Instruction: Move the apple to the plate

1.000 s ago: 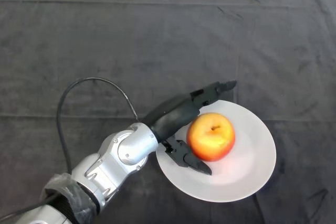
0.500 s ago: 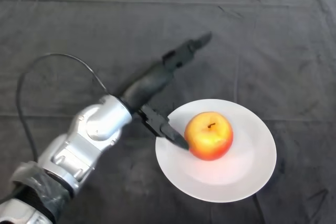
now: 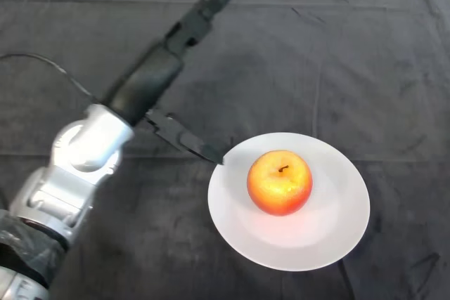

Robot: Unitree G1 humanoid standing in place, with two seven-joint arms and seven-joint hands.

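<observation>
A red and yellow apple point(image 3: 280, 182) stands upright, stem up, on the white plate point(image 3: 337, 223) at the lower right of the table. My left hand point(image 3: 151, 79) is raised to the upper left of the plate, well apart from the apple. Its fingers point(image 3: 204, 10) stretch straight toward the far edge of the table. The thumb point(image 3: 184, 138) points down toward the plate's left rim. The hand is open and holds nothing.
A dark wrinkled cloth point(image 3: 365, 68) covers the whole table. My silver-grey forearm point(image 3: 67, 180) crosses the lower left of the view.
The hand has let go of the apple and pulled away up and to the left, its fingers straightening. The apple stays on the plate.
</observation>
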